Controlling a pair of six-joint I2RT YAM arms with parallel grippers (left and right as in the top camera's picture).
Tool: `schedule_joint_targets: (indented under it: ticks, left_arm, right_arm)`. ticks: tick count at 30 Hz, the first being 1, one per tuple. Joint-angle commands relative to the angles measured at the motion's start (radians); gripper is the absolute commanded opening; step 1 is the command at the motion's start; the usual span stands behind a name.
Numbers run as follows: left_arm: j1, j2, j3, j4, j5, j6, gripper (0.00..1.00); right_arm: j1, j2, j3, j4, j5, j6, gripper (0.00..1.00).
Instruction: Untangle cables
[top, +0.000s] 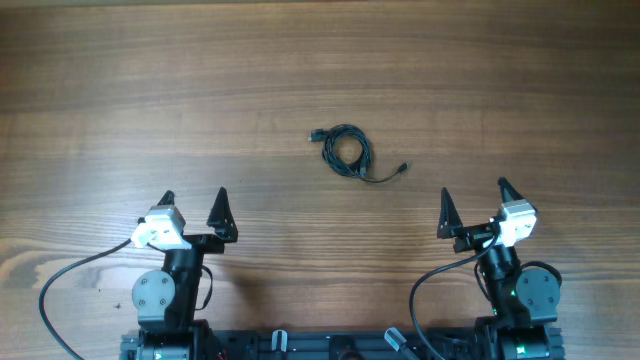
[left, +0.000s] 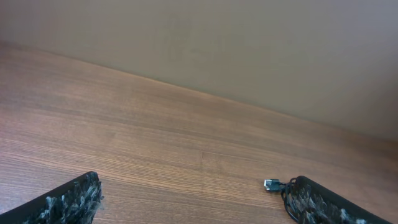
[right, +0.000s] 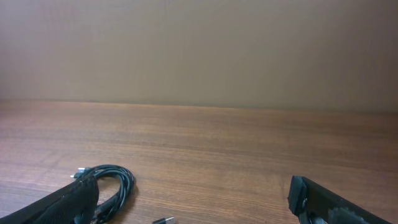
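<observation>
The cables (top: 347, 150) are thin black wires coiled in a small bundle at the middle of the wooden table, with one plug end at the upper left (top: 315, 135) and a loose tail with a plug at the lower right (top: 401, 168). My left gripper (top: 192, 201) is open and empty, near and to the left of the bundle. My right gripper (top: 472, 193) is open and empty, near and to the right. In the right wrist view the coil (right: 115, 183) lies by the left finger. In the left wrist view only a plug (left: 272, 184) shows beside the right finger.
The wooden table (top: 150, 90) extends on all sides of the bundle. Thick black arm cables (top: 60, 285) loop beside each arm base at the near edge. A plain beige wall (right: 199, 50) stands behind the table's far edge.
</observation>
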Motion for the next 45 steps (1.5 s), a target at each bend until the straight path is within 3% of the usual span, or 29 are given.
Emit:
schedule_joint_targets:
  ticks: [1,7,12,20,26,30,33,38,45]
  left_arm:
    - [0.007,-0.005,-0.004,0.003,0.023,-0.037,1.00]
    - [0.007,0.003,0.073,-0.074,0.022,-0.085,1.00]
    - [0.007,0.086,0.178,-0.166,-0.004,-0.085,1.00]
    - [0.007,0.422,0.442,-0.318,0.048,-0.085,1.00]
    - [0.007,0.716,0.721,-0.507,0.113,-0.085,1.00]
    - [0.007,0.880,0.892,-0.676,0.109,-0.085,1.00]
    - [0.007,0.935,0.924,-0.755,0.109,-0.081,1.00]
    - [0.007,0.958,0.924,-0.767,0.113,-0.085,1.00]
    - [0.006,0.972,0.924,-0.557,0.252,-0.127,1.00]
  right_arm:
    - [-0.006,-0.001,0.000,0.002,-0.015,0.025,1.00]
    - [-0.006,0.047,0.015,-0.017,0.015,0.039,1.00]
    - [-0.006,0.188,0.090,-0.021,0.014,0.039,1.00]
    - [-0.006,0.572,0.349,-0.155,0.014,0.040,1.00]
    - [-0.006,0.826,0.594,-0.372,0.013,0.040,1.00]
    - [-0.006,0.947,0.742,-0.538,0.014,0.035,1.00]
    - [-0.006,0.977,0.783,-0.572,-0.008,0.048,1.00]
    - [-0.006,0.975,0.783,-0.568,-0.169,0.072,1.00]
    - [-0.006,0.976,0.783,-0.542,-0.170,0.072,1.00]
